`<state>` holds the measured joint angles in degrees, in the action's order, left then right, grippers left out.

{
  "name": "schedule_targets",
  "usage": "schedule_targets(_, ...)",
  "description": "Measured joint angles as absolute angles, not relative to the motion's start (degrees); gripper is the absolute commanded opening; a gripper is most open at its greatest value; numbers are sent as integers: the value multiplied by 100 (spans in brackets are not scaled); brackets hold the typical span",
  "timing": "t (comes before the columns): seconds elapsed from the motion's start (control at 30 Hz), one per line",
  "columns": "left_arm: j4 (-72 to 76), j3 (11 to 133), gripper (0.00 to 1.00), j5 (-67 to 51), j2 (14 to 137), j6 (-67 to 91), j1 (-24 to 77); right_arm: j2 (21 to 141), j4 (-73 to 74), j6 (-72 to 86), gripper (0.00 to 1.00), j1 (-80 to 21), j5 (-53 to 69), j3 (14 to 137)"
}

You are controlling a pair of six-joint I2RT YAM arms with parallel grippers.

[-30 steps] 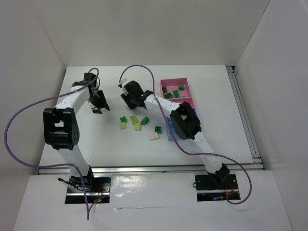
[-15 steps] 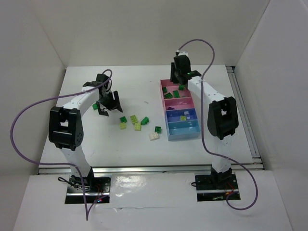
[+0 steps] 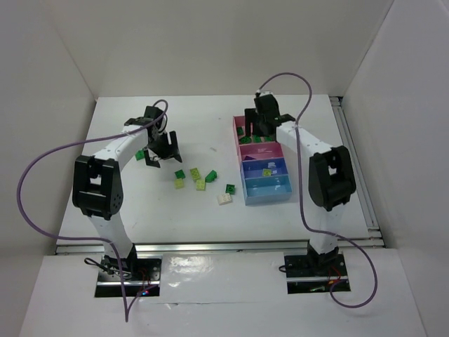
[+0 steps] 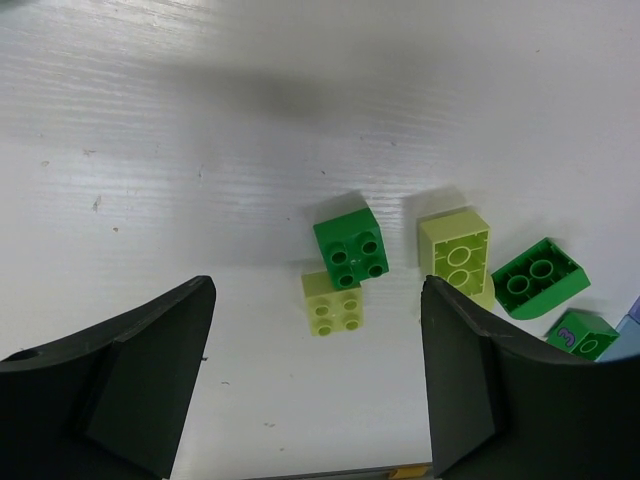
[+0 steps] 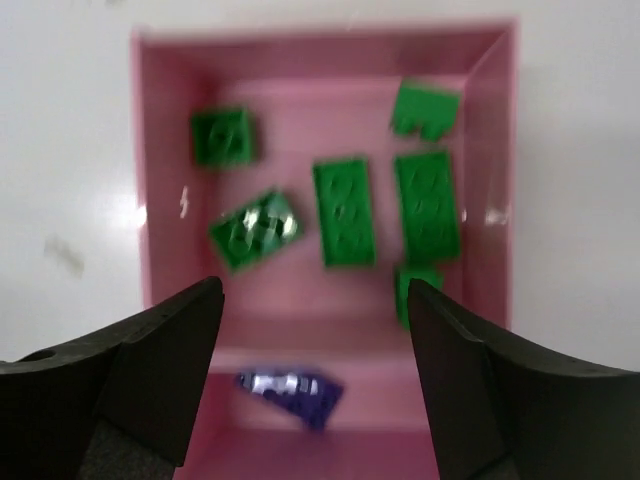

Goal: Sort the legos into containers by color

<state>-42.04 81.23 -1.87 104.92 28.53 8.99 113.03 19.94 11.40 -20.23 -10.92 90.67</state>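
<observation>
The left gripper (image 3: 161, 152) hangs with its fingers (image 4: 140, 380) spread wide and empty over a loose cluster of legos (image 4: 458, 250) on the white table (image 4: 200, 120). There a dark green brick (image 4: 351, 251) touches a pale yellow-green brick (image 4: 333, 303), with more just beside them. Across the table the right gripper (image 5: 315, 290) hovers, jaws likewise apart and holding nothing, above the far pink bin (image 5: 150, 150) of the containers (image 3: 270, 186). Six dark green pieces lie in that bin, and a dark purple brick (image 5: 292, 387) sits in the next pink bin. A cream-white brick (image 3: 224, 199) lies on the table near the row's light blue end.
</observation>
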Motion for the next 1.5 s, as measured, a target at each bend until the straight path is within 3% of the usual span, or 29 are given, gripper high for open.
schedule_targets(0.07,-4209,8149,87,-167,10492,2860,906,10733,2036,1039,72,-2261,-1011,8471)
schedule_targets(0.3,-4244,8178,87,-174,10466,2869,910,9251,2165,915,72,-3970,-607,7577)
schedule_targets(0.43,-4246,8178,86,-172,10396,2869,910,8807,2187,1044,78,-4960,-399,6729)
schedule_targets(0.47,-4246,8176,86,-174,10381,2869,910,8799,2196,1122,84,-5092,-346,6580)
schedule_targets(0.7,-4228,8112,86,-176,10348,2877,910,9286,2536,1747,94,-5240,-327,6377)
schedule_targets(0.93,-4195,7985,86,-183,10291,2886,910,10134,2751,1975,94,-5288,-443,6414)
schedule_targets(1.27,-4187,7937,85,-180,10285,2886,910,10346,2674,1997,88,-5290,-545,6462)
schedule_targets(1.5,-4185,7937,85,-178,10285,2886,910,10388,2456,1590,84,-5321,10,6495)
